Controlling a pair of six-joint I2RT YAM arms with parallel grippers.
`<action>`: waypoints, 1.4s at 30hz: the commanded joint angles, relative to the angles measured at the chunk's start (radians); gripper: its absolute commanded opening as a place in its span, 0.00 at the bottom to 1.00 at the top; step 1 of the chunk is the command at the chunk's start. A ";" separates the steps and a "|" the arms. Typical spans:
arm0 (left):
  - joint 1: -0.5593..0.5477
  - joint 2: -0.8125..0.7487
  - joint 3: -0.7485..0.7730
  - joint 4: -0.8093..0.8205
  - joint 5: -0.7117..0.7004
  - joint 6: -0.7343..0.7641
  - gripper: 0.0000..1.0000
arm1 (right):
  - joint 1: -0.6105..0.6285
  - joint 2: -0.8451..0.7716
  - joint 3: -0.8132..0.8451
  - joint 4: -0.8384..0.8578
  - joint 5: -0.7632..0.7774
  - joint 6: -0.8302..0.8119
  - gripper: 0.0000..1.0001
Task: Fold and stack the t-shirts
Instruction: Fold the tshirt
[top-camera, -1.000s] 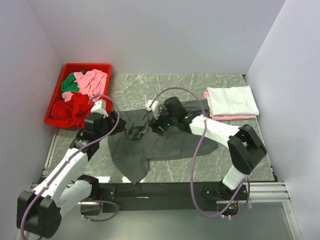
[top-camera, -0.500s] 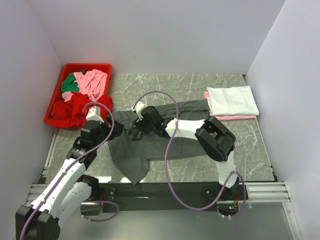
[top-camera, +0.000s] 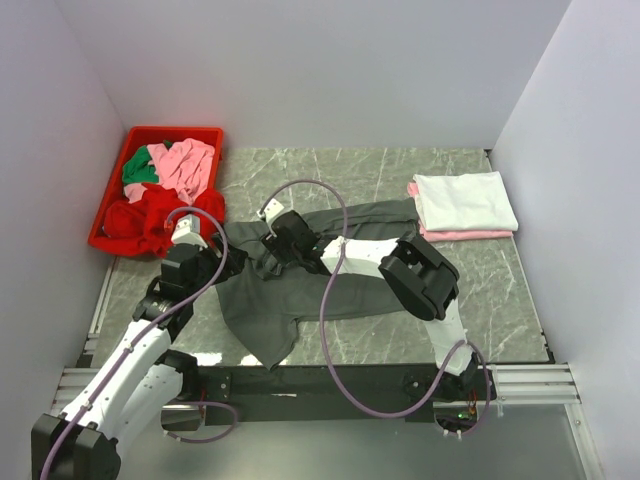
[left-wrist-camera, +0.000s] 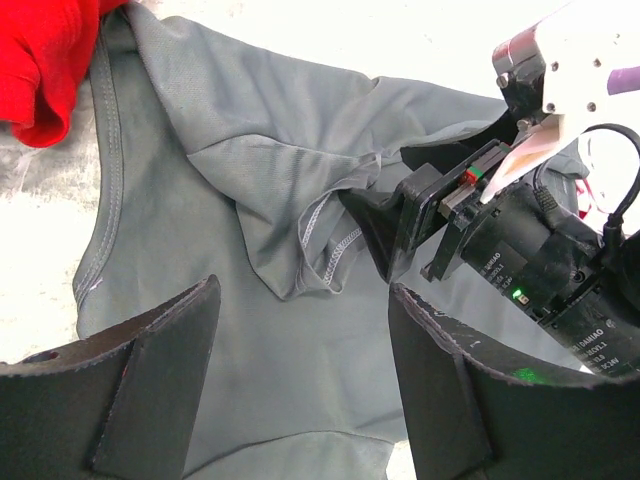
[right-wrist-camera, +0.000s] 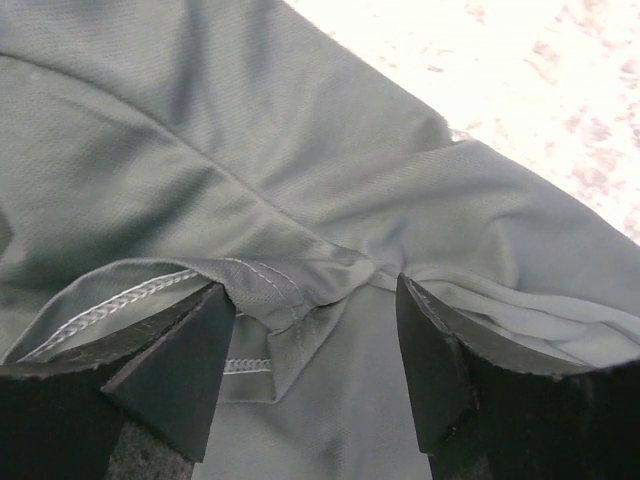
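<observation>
A large dark grey t-shirt (top-camera: 320, 285) lies rumpled across the middle of the table. It fills the left wrist view (left-wrist-camera: 250, 210) and the right wrist view (right-wrist-camera: 300, 150). My left gripper (top-camera: 222, 262) is open over the shirt's left side, near a folded sleeve (left-wrist-camera: 330, 250). My right gripper (top-camera: 268, 258) is open just above a bunched hem fold (right-wrist-camera: 285, 290) at the shirt's upper left. The two grippers are close together. A white t-shirt (top-camera: 465, 200) lies folded on a pink one (top-camera: 430, 234) at the right. Red (top-camera: 145, 222), pink (top-camera: 185, 165) and green (top-camera: 138, 170) shirts fill the bin.
A red plastic bin (top-camera: 130, 135) stands at the back left, with the red shirt hanging over its front edge. White walls close the table on three sides. The right arm (top-camera: 420, 275) reaches across the table over the grey shirt.
My right gripper has moved slightly left and down toward the grey shirt's upper left. My left gripper has barely moved. Both are open throughout.
</observation>
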 joint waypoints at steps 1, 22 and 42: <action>0.004 -0.004 -0.001 0.042 0.011 -0.005 0.73 | 0.008 -0.036 -0.016 0.032 0.081 -0.003 0.71; 0.004 0.025 0.004 0.055 0.037 0.005 0.73 | -0.023 -0.145 -0.128 0.023 0.193 -0.053 0.58; 0.006 0.068 0.013 0.072 0.085 0.024 0.73 | -0.041 -0.214 -0.137 -0.140 -0.055 -0.110 0.65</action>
